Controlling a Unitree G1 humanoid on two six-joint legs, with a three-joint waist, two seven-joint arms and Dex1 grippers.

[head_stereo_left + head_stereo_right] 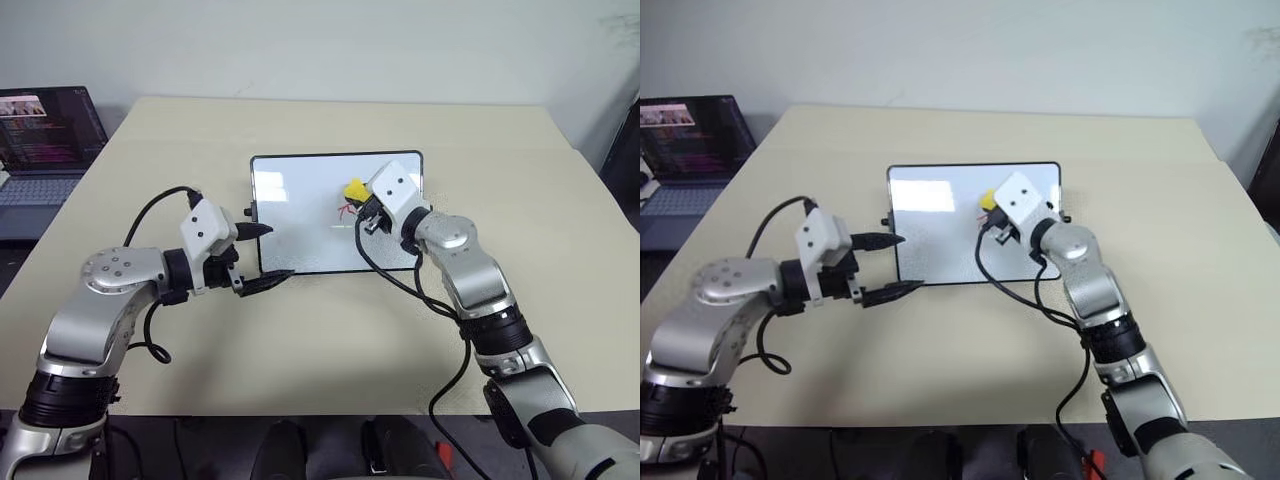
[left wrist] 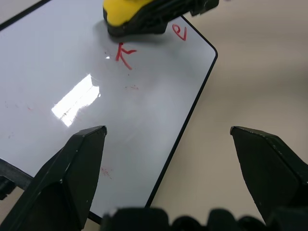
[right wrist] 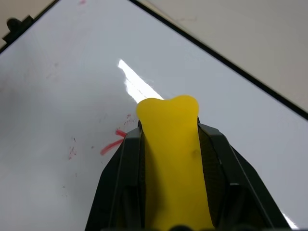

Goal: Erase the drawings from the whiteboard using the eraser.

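Wrist views: right fingers (image 3: 168,159) clench the eraser (image 3: 171,144) over the whiteboard (image 3: 72,72) beside red drawings (image 3: 113,144); left fingers (image 2: 168,144), spread, straddle the whiteboard's near-left corner.

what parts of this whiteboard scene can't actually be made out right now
- Part of the red drawings: in the head views the right tool and the eraser cover them.
- Eraser underside: in the right wrist view the tool's fingers hide it, so contact with the whiteboard is unclear.
- Laptop: cut off by the left edge, text too small.
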